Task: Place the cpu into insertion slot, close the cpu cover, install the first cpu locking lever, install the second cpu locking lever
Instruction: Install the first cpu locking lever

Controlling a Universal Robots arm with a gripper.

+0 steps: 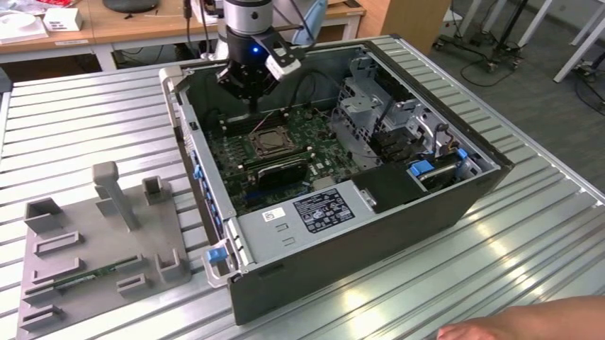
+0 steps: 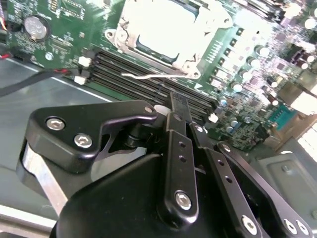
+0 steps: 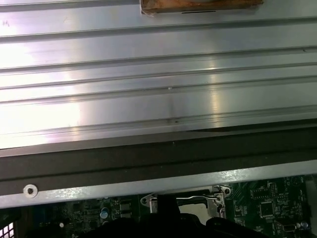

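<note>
An open computer case (image 1: pixel 312 234) lies on a ribbed metal table. The insertion slot (image 1: pixel 268 142) sits on the green board inside it. In the second wrist view the cpu (image 2: pixel 163 27) lies in the slot with its pale silvery top facing up. The cpu cover (image 2: pixel 121 38) lies flat around it as a metal frame. A thin wire lever (image 2: pixel 146 76) runs along the slot's near side. My gripper (image 1: pixel 251 99) hangs above the board just behind the slot, a little apart from it. Its black fingers (image 2: pixel 179 106) are shut with nothing between them. The slot's edge (image 3: pixel 185 202) also shows below the case wall.
Long memory slots (image 2: pixel 148 84) lie between gripper and slot. A black heatsink block (image 1: pixel 280 173) sits just in front of the slot, a metal drive cage (image 1: pixel 378 113) to the exterior view's right. A grey fixture (image 1: pixel 95 234) stands on the exterior view's left. A hand (image 1: pixel 529 322) rests at the table's near corner.
</note>
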